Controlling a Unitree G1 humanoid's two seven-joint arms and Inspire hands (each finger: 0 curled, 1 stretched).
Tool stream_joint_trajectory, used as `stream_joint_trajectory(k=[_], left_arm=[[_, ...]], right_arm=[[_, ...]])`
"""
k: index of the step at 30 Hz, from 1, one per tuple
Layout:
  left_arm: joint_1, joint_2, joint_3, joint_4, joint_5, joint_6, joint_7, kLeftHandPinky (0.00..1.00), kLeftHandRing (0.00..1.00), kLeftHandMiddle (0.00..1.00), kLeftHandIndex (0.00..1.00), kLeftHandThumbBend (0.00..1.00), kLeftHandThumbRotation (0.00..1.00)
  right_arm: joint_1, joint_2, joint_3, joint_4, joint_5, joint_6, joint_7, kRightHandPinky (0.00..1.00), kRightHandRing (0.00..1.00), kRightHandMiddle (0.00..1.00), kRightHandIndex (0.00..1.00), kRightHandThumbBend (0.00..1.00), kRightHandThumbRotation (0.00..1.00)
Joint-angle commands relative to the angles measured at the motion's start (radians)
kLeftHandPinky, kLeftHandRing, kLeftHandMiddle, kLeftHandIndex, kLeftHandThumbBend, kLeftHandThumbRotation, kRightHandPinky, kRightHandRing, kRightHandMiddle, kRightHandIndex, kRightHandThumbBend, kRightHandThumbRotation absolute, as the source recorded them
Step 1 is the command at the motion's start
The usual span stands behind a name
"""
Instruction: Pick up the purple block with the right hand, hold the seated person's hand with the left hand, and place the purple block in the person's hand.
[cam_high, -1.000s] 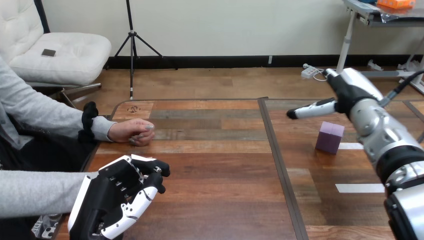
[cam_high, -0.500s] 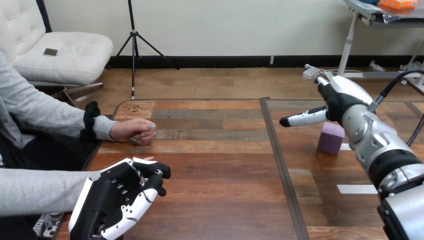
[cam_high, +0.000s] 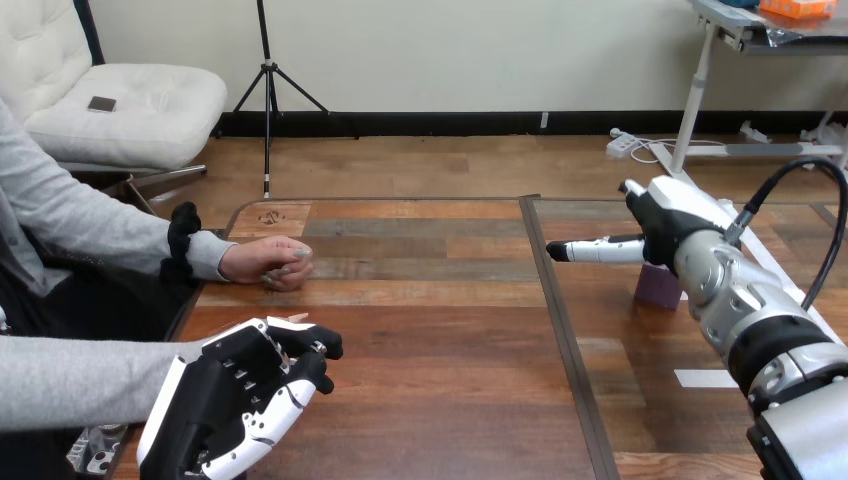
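Nearest, the left hand (cam_high: 235, 400) lay with fingers curled on nothing; farther on, the purple block (cam_high: 657, 288) sat on the table (cam_high: 440, 360), half hidden behind the right hand (cam_high: 662, 222), whose fingers (cam_high: 590, 250) stretched straight and empty; closing from there might have nudged the block away. Farther still, the person's hand (cam_high: 268, 263) rested closed, offering no palm yet.

Block (cam_high: 656, 288) right on table (cam_high: 430, 340) — person's hand (cam_high: 268, 263) left
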Motion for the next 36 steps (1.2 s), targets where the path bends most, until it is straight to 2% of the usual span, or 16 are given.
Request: stream_joint_trajectory(k=[1, 10, 20, 36], left_arm=[[-0.046, 0.012, 0.003, -0.031, -0.026, -0.004, -0.017, 0.48, 0.64, 0.61, 0.48, 0.42, 0.26], [-0.048, 0.012, 0.007, -0.033, -0.035, 0.008, -0.028, 0.49, 0.65, 0.62, 0.49, 0.44, 0.30], [-0.050, 0.008, 0.010, -0.031, -0.032, 0.003, -0.024, 0.48, 0.65, 0.61, 0.49, 0.44, 0.36], [-0.047, 0.013, 0.011, -0.039, -0.044, 0.020, -0.030, 0.47, 0.64, 0.61, 0.49, 0.45, 0.38]], right_arm=[[-0.020, -0.012, 0.020, 0.000, -0.019, -0.004, -0.008, 1.00, 1.00, 1.00, 1.00, 1.00, 0.90], [-0.012, -0.018, 0.039, 0.001, -0.042, -0.006, -0.013, 1.00, 1.00, 1.00, 1.00, 1.00, 0.99], [-0.007, -0.023, 0.062, 0.005, -0.065, 0.004, -0.007, 1.00, 1.00, 1.00, 1.00, 1.00, 1.00], [0.003, -0.030, 0.059, 0.006, -0.065, 0.013, -0.013, 1.00, 1.00, 1.00, 1.00, 1.00, 1.00]])
